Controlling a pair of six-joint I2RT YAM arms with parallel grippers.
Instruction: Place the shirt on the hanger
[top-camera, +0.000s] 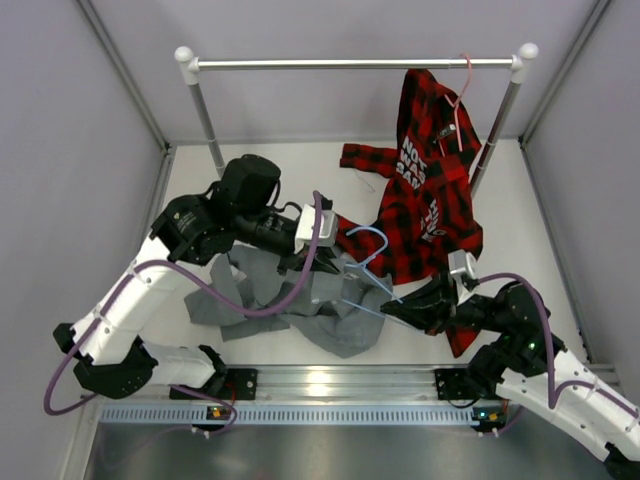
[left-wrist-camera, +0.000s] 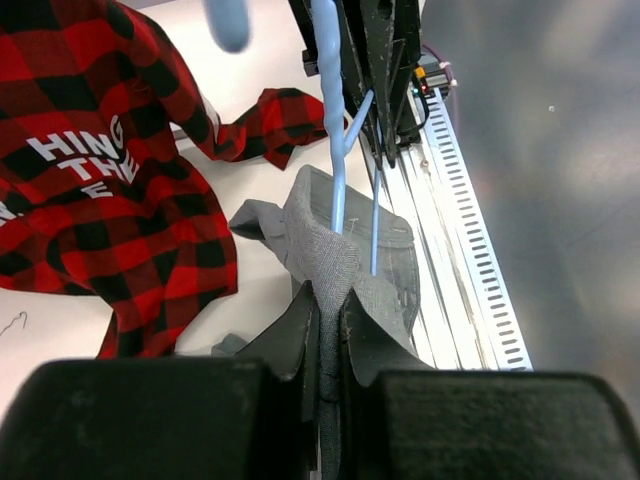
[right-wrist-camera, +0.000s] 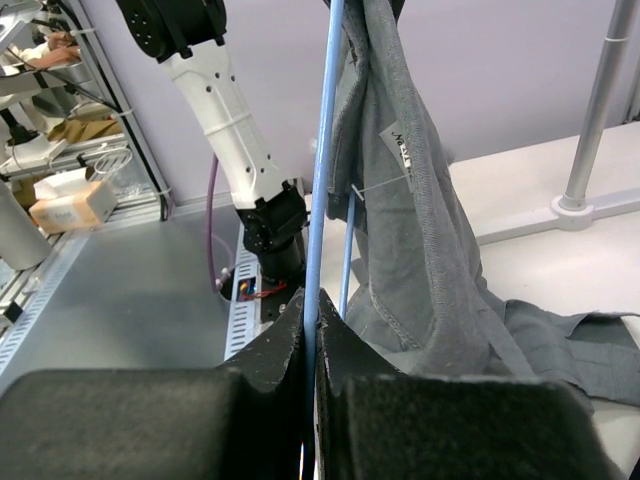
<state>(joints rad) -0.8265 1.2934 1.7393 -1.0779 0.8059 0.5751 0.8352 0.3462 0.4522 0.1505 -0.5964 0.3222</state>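
Note:
The grey shirt lies crumpled on the white table in front of the arms, part of it lifted. My left gripper is shut on a fold of its grey fabric, pinched between the fingers. The light-blue wire hanger is held between the two grippers, its hook pointing toward the back. My right gripper is shut on one of its blue wires. The shirt's collar area with a label hangs over the hanger's wires. The blue wires also show in the left wrist view, entering the shirt.
A red-and-black plaid shirt hangs on a pink hanger from the metal rail at the back right and spreads onto the table. The rail's posts stand at both back corners. A metal track runs along the near edge.

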